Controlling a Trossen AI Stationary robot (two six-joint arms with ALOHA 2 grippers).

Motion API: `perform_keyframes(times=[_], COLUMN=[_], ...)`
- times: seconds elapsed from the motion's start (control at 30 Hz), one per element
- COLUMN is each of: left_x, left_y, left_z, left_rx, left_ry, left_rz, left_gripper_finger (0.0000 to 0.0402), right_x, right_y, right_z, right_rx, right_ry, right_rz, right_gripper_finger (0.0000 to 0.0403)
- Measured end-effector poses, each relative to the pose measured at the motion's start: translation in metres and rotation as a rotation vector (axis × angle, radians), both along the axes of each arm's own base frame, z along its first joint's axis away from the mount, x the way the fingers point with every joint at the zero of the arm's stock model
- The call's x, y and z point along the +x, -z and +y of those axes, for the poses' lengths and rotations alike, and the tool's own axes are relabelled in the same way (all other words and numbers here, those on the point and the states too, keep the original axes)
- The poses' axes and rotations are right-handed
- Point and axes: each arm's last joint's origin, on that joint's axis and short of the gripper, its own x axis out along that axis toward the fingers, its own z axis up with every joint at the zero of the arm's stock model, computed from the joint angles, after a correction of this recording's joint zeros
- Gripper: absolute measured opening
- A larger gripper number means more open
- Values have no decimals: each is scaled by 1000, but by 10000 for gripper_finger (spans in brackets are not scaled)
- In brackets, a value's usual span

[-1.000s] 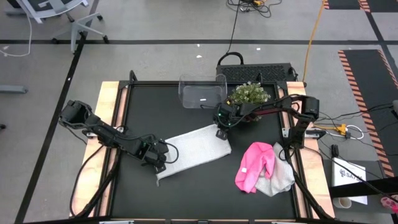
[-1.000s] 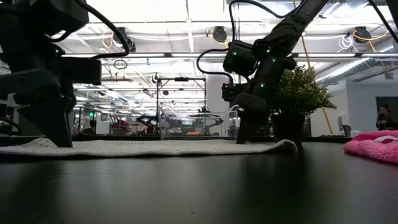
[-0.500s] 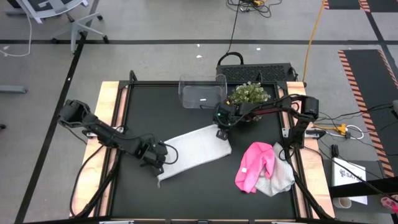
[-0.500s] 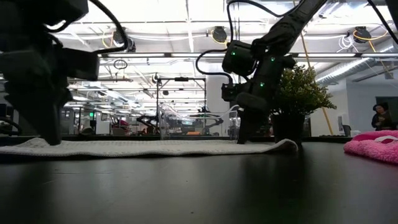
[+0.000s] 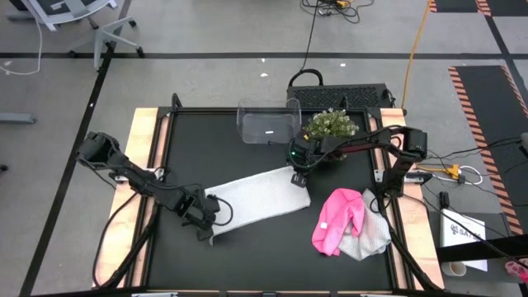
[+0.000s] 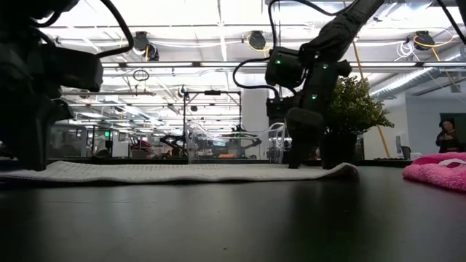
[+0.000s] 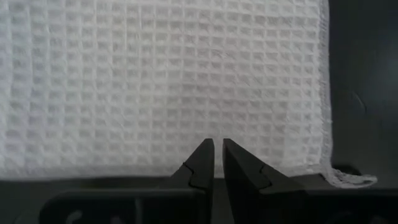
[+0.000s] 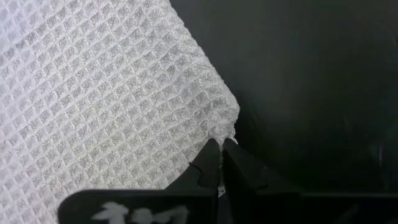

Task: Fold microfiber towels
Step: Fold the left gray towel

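White waffle-weave towel (image 5: 257,196) lies flat mid-table | looks light, limp, best held at corners | left gripper (image 7: 214,163) is at its near edge, right gripper (image 8: 219,163) pinches its far corner | pink towel (image 5: 338,219) heaped near the right edge.

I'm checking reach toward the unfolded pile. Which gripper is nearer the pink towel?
Right. The right gripper sits at the white towel's corner, just across from the pink towel; the left gripper is at the opposite end, much farther.
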Motion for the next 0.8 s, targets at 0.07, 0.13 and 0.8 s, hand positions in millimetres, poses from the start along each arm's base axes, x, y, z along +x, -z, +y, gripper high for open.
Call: perform_keyframes(times=[0.07, 0.13, 0.8], left_x=[0, 2, 14], left_y=[1, 3, 23], left_z=[0, -1, -8], left_rx=[9, 14, 36], left_ry=[-5, -11, -3], left_rz=[-3, -9, -50], left_gripper_finger=[35, 35, 35], right_x=[-1, -3, 1], right_y=[-5, -11, -16], right_z=[0, 1, 14], right_rx=[-3, -9, 33], right_ry=[6, 9, 12], right_rz=[-17, -31, -56], right_gripper_finger=[0, 0, 0])
